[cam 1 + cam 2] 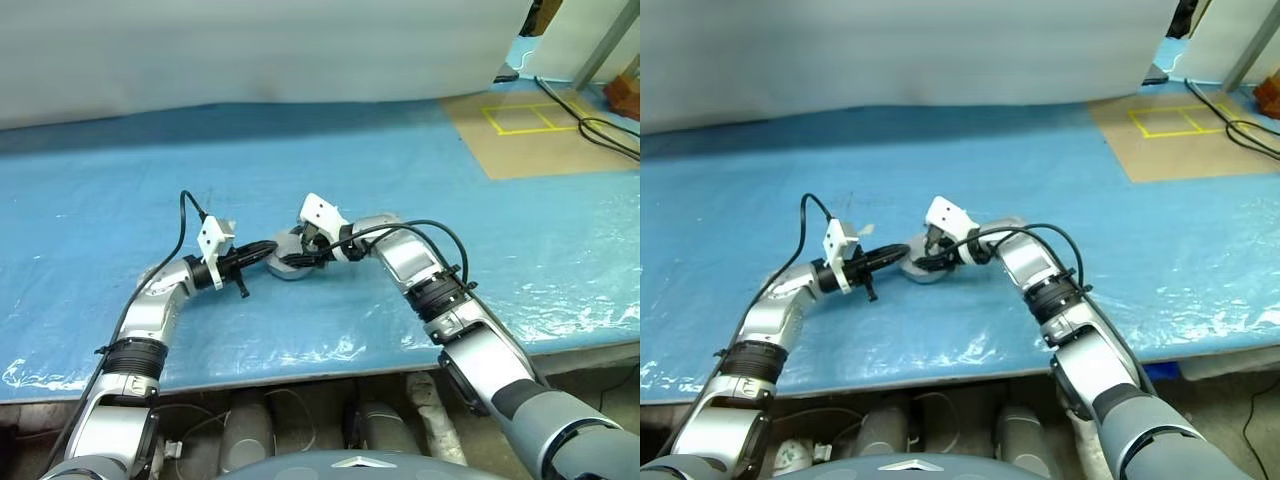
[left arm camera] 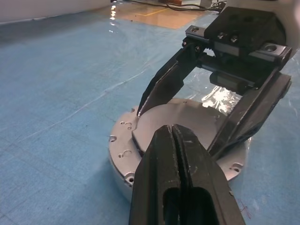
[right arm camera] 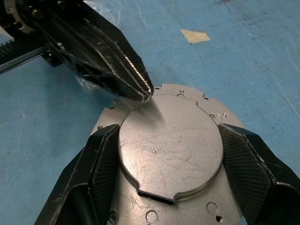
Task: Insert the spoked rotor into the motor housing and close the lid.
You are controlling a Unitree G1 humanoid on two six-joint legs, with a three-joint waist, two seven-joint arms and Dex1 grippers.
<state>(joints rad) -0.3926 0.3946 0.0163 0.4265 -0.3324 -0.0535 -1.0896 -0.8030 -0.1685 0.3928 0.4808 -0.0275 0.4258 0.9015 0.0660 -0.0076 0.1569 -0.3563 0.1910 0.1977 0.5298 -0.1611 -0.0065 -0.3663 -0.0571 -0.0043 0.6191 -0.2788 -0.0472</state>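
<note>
The motor housing (image 2: 118,157) is a round silvery case on the blue table, near the front edge. On top of it lies the lid (image 3: 171,150), a grey disc with a raised flat middle and small holes around its rim. The spoked rotor is hidden. My right gripper (image 3: 168,133) reaches in from the right, and its fingers (image 3: 101,159) press against both sides of the lid's raised middle. My left gripper (image 2: 172,129) comes in level from the left, shut on nothing. Its tip (image 3: 144,93) rests at the edge of that raised middle.
A blue plastic sheet (image 1: 120,200) covers the table, with its front edge close under my arms. At the far right lies a brown board (image 1: 540,130) with yellow tape marks and black cables. A pale wall stands along the back.
</note>
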